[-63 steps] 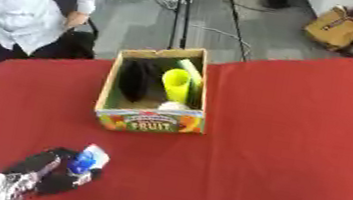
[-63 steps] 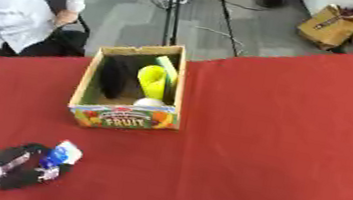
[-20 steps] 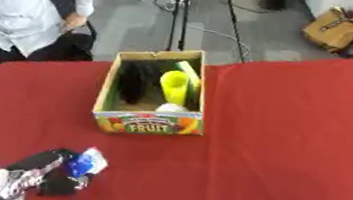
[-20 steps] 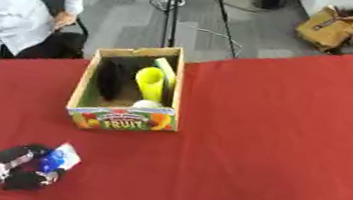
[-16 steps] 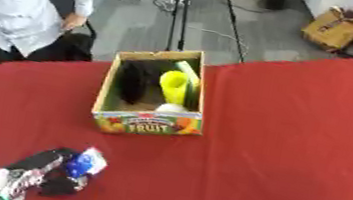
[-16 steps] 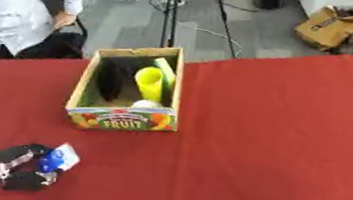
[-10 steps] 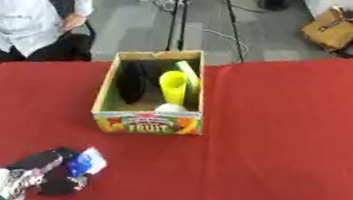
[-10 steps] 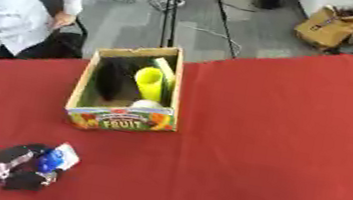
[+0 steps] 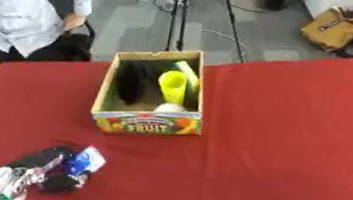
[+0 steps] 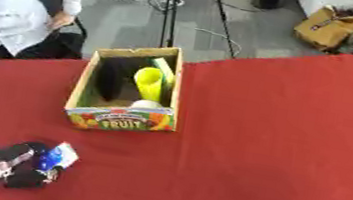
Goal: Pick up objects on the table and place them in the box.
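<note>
The left hand (image 9: 35, 178) sits at the lower left of the table (image 9: 297, 141), fingers open, a small blue and white packet (image 9: 83, 162) lying at its tip. The right hand is out of view. The box (image 9: 148, 124) stands up and to the right of that hand, well apart, already holding a yellow cup (image 9: 173, 85), a dark item and a pale round thing. The packet looks light, thin and crushable, probably slippery; a hold across its flat faces seems safest.

Bright even overhead light, soft blur throughout, short faint shadow before the box (image 9: 151, 95), no glare
</note>
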Robot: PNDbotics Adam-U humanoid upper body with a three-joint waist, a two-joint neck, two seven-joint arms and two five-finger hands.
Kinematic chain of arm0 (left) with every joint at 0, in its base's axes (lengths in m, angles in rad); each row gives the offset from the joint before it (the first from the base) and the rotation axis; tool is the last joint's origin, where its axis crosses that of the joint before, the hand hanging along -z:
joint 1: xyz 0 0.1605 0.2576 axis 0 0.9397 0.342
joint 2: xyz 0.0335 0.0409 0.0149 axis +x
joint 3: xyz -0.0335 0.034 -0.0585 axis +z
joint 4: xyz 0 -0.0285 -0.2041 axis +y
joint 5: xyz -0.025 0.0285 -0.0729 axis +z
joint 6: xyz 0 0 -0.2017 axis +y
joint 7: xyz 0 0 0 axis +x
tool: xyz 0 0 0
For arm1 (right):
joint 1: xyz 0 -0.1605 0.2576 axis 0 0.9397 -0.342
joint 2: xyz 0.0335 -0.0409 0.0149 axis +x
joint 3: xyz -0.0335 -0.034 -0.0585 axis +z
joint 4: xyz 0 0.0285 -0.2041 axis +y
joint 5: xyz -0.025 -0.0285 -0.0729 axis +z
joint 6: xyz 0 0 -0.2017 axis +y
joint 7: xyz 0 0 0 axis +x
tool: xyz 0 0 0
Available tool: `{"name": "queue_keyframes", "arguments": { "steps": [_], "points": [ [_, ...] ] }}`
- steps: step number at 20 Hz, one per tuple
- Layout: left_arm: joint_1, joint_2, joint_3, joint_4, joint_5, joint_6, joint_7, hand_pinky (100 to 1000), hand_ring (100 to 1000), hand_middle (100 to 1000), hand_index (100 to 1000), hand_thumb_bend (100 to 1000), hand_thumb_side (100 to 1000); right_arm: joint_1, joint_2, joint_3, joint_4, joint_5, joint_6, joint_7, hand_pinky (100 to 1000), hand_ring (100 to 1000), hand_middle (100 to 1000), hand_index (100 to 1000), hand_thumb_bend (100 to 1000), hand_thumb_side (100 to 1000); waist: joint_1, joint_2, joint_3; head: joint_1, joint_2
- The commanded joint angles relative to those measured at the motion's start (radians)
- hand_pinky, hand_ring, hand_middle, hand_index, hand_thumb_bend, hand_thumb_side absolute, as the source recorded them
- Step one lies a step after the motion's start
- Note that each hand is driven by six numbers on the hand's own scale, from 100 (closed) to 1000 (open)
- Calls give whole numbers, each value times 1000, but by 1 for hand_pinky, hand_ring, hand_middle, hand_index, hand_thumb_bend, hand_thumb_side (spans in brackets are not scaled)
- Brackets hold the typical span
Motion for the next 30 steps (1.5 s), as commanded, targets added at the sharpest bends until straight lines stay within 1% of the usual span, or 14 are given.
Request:
{"name": "queue_keyframes", "arguments": {
  "steps": [1, 6, 7, 12, 13, 15, 16, 17, 22, 23, 26, 27, 30],
  "points": [
    [-3, 4, 2, 18, 2, -1, -1, 1000, 1000, 978, 880, 315, 746, -9, -12, -5, -20, -8, -3, 0, 750, 597, 617, 695, 100, 663, -9, -10, -2, 4, -13],
    [-5, 4, 2, 21, -1, -3, -3, 1000, 1000, 976, 874, 309, 747, -8, -12, -6, -20, -9, -2, 0, 750, 597, 617, 695, 100, 662, -9, -10, -2, 5, -12],
    [-5, 4, 3, 22, -3, -2, -2, 1000, 1000, 966, 835, 279, 738, -8, -12, -6, -20, -8, -2, 0, 750, 597, 617, 695, 100, 661, -8, -11, -2, 5, -11],
    [-6, 4, 4, 30, -7, -1, 2, 1000, 1000, 961, 796, 268, 733, -9, -12, -7, -20, -7, -2, 0, 750, 598, 617, 695, 100, 660, -8, -12, -3, 5, -13],
    [-6, 4, 4, 30, -8, -1, 3, 1000, 1000, 957, 785, 249, 719, -9, -12, -7, -20, -7, -2, 0, 750, 598, 617, 695, 100, 661, -8, -12, -3, 5, -14],
    [-6, 5, 3, 30, -13, -2, 5, 1000, 1000, 954, 768, 239, 711, -8, -12, -7, -20, -7, -2, 0, 750, 597, 617, 695, 100, 660, -9, -12, -1, 5, -12],
    [-7, 5, 3, 30, -15, -3, 5, 1000, 1000, 954, 768, 239, 711, -8, -12, -7, -20, -7, -1, 0, 750, 597, 617, 695, 100, 660, -8, -12, 0, 6, -11],
    [-7, 5, 3, 31, -16, -3, 4, 1000, 1000, 946, 738, 235, 709, -8, -11, -7, -20, -9, -2, 0, 749, 597, 616, 695, 100, 658, -8, -12, 0, 6, -11],
    [-9, 4, 4, 37, -21, -3, 6, 1000, 1000, 942, 705, 230, 710, -8, -11, -9, -20, -15, -4, 0, 749, 597, 617, 695, 100, 658, -9, -12, -1, 6, -14],
    [-9, 4, 4, 37, -23, -3, 7, 1000, 1000, 935, 666, 222, 703, -8, -11, -9, -20, -15, -4, 0, 749, 597, 616, 695, 100, 657, -9, -12, -1, 6, -14],
    [-10, 3, 4, 39, -25, -3, 12, 1000, 1000, 934, 659, 220, 703, -8, -11, -10, -20, -16, -4, 0, 749, 597, 616, 695, 100, 656, -10, -12, -2, 7, -14],
    [-9, 3, 4, 41, -26, -2, 13, 1000, 1000, 914, 593, 205, 703, -8, -11, -11, -20, -16, -3, 0, 749, 596, 616, 694, 100, 656, -10, -11, -2, 7, -14],
    [-10, 1, 4, 45, -29, -2, 19, 1000, 1000, 910, 585, 190, 702, -7, -11, -11, -20, -18, -1, 0, 749, 595, 615, 694, 100, 655, -10, -10, -3, 7, -14]
  ]
}}
